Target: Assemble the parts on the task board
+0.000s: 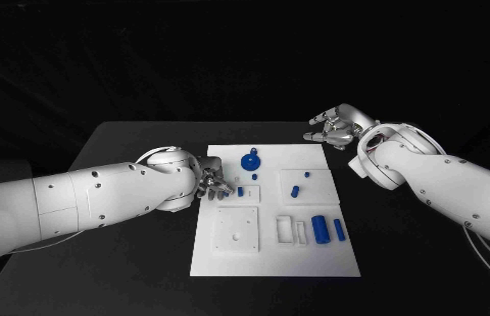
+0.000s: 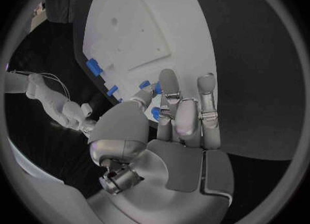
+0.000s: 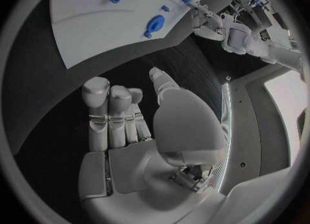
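The white task board (image 1: 275, 256) lies in the middle of the black table. On it are a blue disc-shaped part (image 1: 251, 162), a blue peg (image 1: 294, 191), a small blue piece (image 1: 240, 191) and two blue cylinders (image 1: 319, 229) side by side. My left hand (image 1: 212, 181) is at the board's left edge, its fingers bent toward the thumb close to the small blue piece. In the left wrist view, blue bits (image 2: 155, 113) show between the fingers (image 2: 169, 92) and thumb; whether they are held is unclear. My right hand (image 1: 335, 127) hovers beyond the board's far right corner and holds nothing.
A raised square plate (image 1: 237, 231) sits at the board's near left, with white slotted blocks (image 1: 286, 229) beside it. In the right wrist view, the board (image 3: 97, 28), the blue disc (image 3: 155, 24) and my left hand (image 3: 208, 21) lie ahead of my right hand (image 3: 136, 126).
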